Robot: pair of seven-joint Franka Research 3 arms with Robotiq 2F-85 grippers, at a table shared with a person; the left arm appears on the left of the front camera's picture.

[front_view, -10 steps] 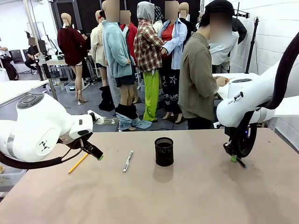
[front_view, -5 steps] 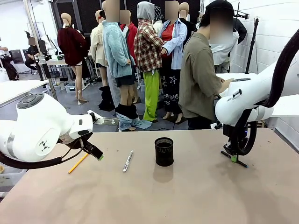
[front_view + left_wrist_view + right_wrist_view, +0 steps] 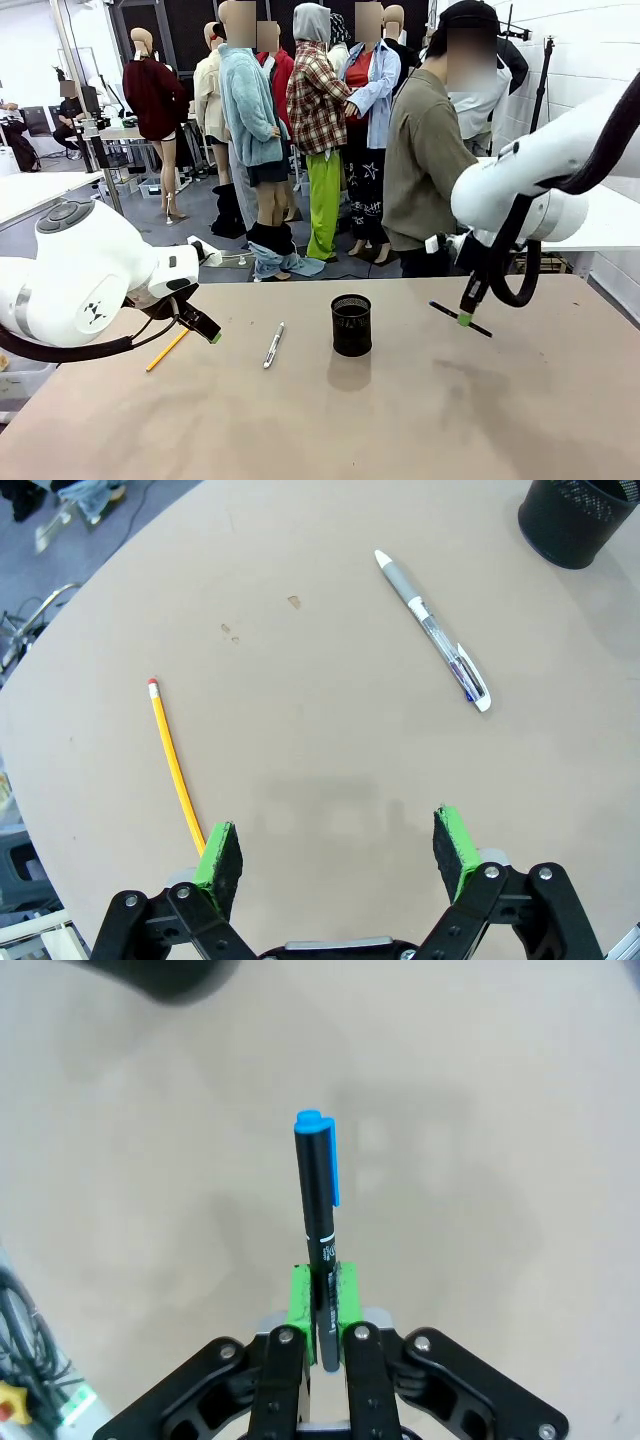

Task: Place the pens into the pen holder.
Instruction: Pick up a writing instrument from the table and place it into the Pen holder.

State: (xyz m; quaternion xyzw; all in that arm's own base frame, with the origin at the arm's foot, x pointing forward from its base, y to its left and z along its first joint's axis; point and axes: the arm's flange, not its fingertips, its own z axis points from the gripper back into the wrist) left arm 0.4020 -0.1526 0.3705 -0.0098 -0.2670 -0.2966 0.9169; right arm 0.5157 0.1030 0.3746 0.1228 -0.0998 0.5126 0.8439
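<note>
A black mesh pen holder [image 3: 351, 325] stands at the table's middle; it also shows in the left wrist view [image 3: 580, 520] and as a dark blur [image 3: 180, 980] in the right wrist view. Left of it lie a silver-grey pen [image 3: 274, 344] [image 3: 432, 630] and a yellow pencil [image 3: 167, 350] [image 3: 172, 760]. My left gripper [image 3: 205, 328] [image 3: 335, 845] hangs open well above the table, its left pad over the pencil's tip. My right gripper [image 3: 465, 319] [image 3: 322, 1290] is shut on a black pen with a blue cap [image 3: 460, 319] [image 3: 318, 1195], held in the air right of the holder.
The tan table [image 3: 420, 420] has wide bare room in front and to the right. A person in an olive shirt [image 3: 425, 170] stands behind the far edge, turned away.
My right gripper has closed on the black pen, lifted it off the table at the right and carried it up and left toward the holder. The left arm has not moved.
</note>
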